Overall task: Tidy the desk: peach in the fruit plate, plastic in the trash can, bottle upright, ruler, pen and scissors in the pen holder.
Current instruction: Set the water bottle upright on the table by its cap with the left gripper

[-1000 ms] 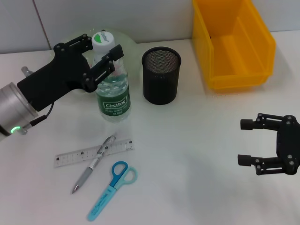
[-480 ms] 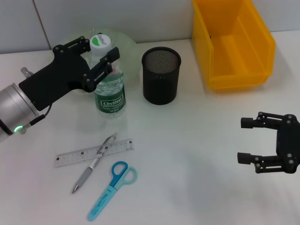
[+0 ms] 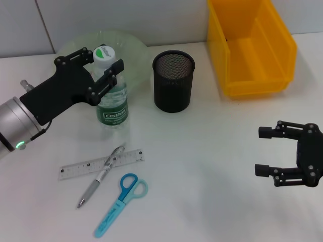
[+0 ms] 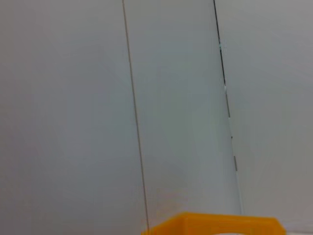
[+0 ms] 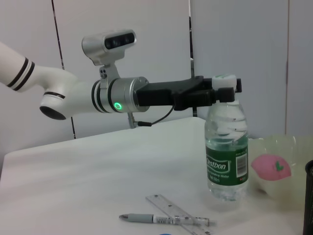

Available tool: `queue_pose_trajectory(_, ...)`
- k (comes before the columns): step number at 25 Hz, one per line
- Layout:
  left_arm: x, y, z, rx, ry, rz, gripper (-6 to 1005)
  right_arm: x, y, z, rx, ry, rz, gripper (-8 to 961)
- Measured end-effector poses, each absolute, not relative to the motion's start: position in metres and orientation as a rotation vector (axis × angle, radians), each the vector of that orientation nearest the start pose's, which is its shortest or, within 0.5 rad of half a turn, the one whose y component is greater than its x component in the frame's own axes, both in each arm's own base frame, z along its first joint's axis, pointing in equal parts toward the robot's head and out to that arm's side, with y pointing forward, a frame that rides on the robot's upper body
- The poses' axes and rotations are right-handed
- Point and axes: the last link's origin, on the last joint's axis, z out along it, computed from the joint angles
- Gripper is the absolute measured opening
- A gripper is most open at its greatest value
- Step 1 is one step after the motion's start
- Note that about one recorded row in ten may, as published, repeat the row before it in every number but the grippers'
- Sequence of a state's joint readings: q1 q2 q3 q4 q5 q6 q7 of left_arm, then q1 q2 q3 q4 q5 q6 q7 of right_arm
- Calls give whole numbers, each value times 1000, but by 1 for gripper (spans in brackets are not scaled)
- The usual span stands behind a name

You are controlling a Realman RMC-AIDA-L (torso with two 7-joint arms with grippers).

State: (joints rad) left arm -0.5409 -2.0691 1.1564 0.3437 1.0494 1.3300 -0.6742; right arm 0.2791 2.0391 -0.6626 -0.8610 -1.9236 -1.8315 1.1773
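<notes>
Head view, white desk, grey panelled wall behind

Desk layout, seen from the robot's head

A clear plastic water bottle with a green label is held upright by the robot's left gripper at the left rear of the white desk, in front of a translucent pale-green fruit plate that holds a pink peach. Right of the bottle stands a black mesh pen holder, and farther right, at the rear, a yellow plastic bin. Before the bottle lies a clear plastic ruler with a grey pen across it, and blue-handled scissors nearest the robot.
</notes>
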Motion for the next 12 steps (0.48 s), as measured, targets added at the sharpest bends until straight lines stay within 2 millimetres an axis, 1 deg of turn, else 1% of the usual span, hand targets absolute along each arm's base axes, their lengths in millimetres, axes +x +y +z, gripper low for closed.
queue_pose_trajectory(7, -239, 358, -26, -2265, -185, -932, 444, 300, 258, 54, -2717, 327, 722, 830)
queue_pose_trajectory(12, -240, 357, -27, -2262, -174, -921, 443, 298, 259, 53, -2718, 321, 728, 830)
